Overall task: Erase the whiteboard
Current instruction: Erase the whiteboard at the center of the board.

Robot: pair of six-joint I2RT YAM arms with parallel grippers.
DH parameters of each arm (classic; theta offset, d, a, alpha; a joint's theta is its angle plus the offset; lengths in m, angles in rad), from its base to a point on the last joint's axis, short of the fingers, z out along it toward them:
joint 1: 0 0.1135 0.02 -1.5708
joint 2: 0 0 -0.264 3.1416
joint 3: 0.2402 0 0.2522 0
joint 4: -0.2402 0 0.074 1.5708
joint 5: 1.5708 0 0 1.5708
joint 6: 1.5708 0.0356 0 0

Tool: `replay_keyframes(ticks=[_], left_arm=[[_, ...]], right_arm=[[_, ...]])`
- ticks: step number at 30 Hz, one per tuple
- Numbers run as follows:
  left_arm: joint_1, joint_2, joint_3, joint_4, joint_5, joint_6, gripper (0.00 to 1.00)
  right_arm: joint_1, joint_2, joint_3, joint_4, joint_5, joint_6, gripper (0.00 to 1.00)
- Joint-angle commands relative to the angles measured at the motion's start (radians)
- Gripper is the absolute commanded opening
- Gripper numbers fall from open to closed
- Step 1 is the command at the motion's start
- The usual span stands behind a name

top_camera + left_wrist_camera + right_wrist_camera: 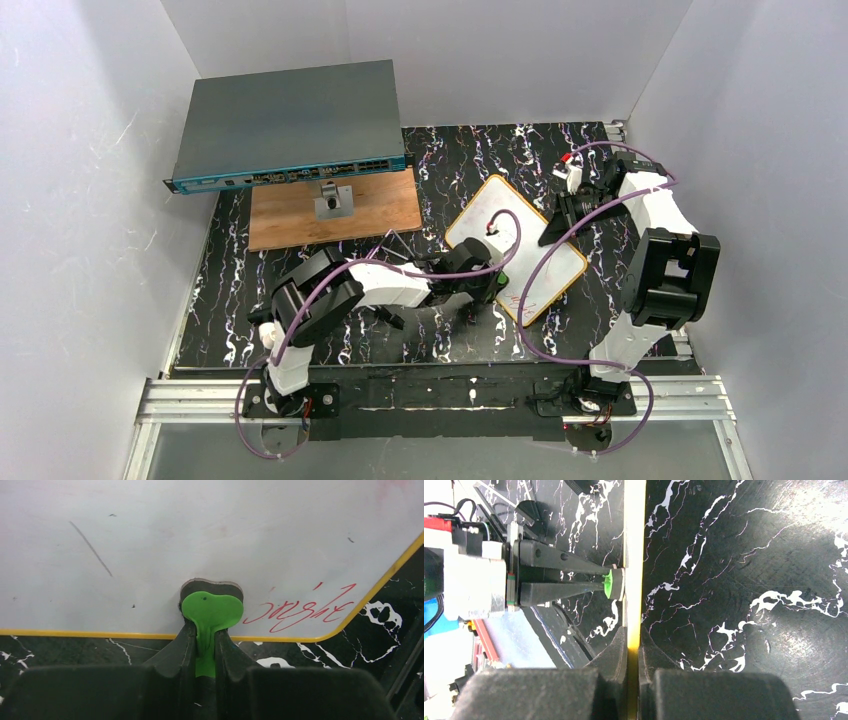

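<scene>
Top view: whiteboard (480, 225) held up at a tilt near the middle of the black marbled table (250, 300), just right of a wooden board (335, 212). Left gripper (492, 283) is set over the whiteboard's near edge, right gripper (553, 232) at its right edge.

Left wrist view: jaws are clamped on a green eraser (212, 611), which is pressed to the white surface just beside red writing (305, 612).

Right wrist view: jaws are pinched tight on the whiteboard's yellow edge, seen edge-on.

Even, bright light — pale glare on the glossy black white-veined tabletop (774, 555); wrist-view foregrounds blurred, overhead view sharp.
</scene>
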Motion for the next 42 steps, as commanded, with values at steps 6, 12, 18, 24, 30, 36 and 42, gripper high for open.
replay_keyframes(ticks=[6,12,18,24,30,36,42], left_arm=[[-0.037,-0.029,-0.021,0.096,0.072,0.048,0.00],[-0.148,0.027,0.063,0.080,0.104,0.087,0.00],[-0.117,0.047,0.104,-0.015,-0.047,0.066,0.00],[0.022,0.024,0.068,-0.087,-0.106,-0.038,0.00],[0.055,0.002,0.033,-0.082,-0.076,-0.025,0.00],[0.000,-0.002,0.045,-0.016,0.017,0.019,0.00],[-0.101,0.033,0.073,-0.029,0.052,0.076,0.00]], right_arm=[[0.021,-0.040,-0.014,0.019,-0.033,-0.031,0.01],[0.021,-0.041,-0.017,0.023,-0.039,-0.022,0.01],[0.021,-0.045,-0.022,0.024,-0.045,-0.021,0.01],[0.021,-0.047,-0.024,0.025,-0.045,-0.022,0.01],[0.021,-0.044,-0.025,0.026,-0.046,-0.022,0.01],[0.021,-0.042,-0.024,0.027,-0.046,-0.022,0.01],[0.021,-0.042,-0.025,0.027,-0.048,-0.022,0.01]])
